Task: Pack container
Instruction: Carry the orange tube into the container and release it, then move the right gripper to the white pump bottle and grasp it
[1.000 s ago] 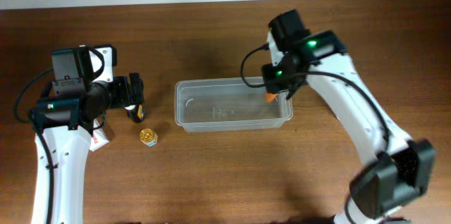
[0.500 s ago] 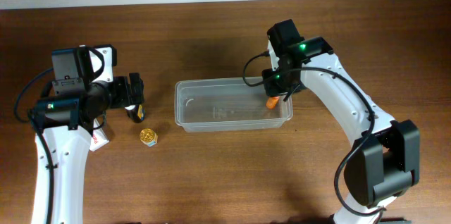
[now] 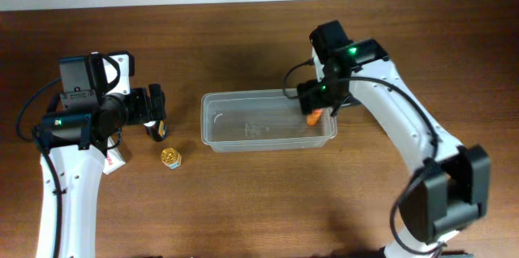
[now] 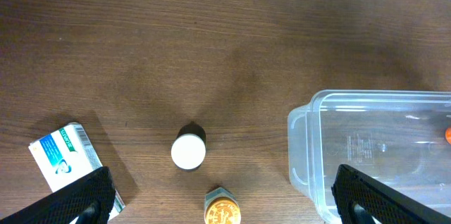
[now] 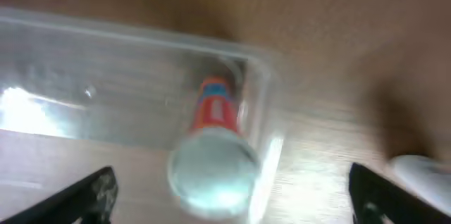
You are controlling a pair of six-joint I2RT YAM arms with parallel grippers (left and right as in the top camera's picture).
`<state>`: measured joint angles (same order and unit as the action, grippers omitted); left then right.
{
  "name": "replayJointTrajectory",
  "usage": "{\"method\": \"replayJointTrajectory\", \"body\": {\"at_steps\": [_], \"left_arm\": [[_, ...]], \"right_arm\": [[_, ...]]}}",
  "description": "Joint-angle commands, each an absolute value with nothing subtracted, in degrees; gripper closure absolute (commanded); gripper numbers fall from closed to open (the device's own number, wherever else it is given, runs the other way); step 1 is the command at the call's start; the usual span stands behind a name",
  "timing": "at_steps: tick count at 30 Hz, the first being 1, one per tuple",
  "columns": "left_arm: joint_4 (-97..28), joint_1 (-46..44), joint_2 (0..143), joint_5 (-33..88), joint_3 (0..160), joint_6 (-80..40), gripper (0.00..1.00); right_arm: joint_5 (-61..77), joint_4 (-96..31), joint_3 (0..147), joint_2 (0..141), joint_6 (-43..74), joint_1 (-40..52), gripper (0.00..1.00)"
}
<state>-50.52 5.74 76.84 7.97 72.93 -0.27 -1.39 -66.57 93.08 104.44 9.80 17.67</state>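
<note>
- In the middle of the wooden table (image 3: 243, 209), long side running left to right: the clear container (image 3: 243, 143), open side up.
- Inside it, at its right end by the corner: a small orange bottle (image 3: 312, 115) with a pale cap. Too blurred in the right wrist view to tell whether upright or leaning.
- Right over that end: the right gripper (image 5: 231, 173), fingers (image 5: 91, 196) spread wide to either side of the bottle, clasping nothing.
- Left of the container, apart from it: a white-capped dark bottle (image 4: 189, 150) standing on the wood.
- Just in front of that bottle: a small gold-lidded jar (image 4: 222, 210).
- Further left: a white carton (image 4: 67, 155) with blue and green print, lying askew.
- Above these three: the left gripper (image 4: 221, 171), jaws wide apart and empty, nearest the dark bottle in the overhead view.
</note>
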Motion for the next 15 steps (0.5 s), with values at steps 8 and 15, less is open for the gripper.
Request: {"method": "replayJointTrajectory", "body": {"at_steps": [8, 15], "left_arm": [[-50.4, 5.8, 76.9, 7.7, 74.1, -0.8, 0.01], [-50.4, 5.8, 76.9, 7.7, 74.1, -0.8, 0.01]], "right_arm": [[-5.6, -72.2, 100.8, 89.5, 15.6, 0.5, 0.02], [-2.8, -78.1, 94.9, 92.5, 15.6, -8.5, 0.02]]}}
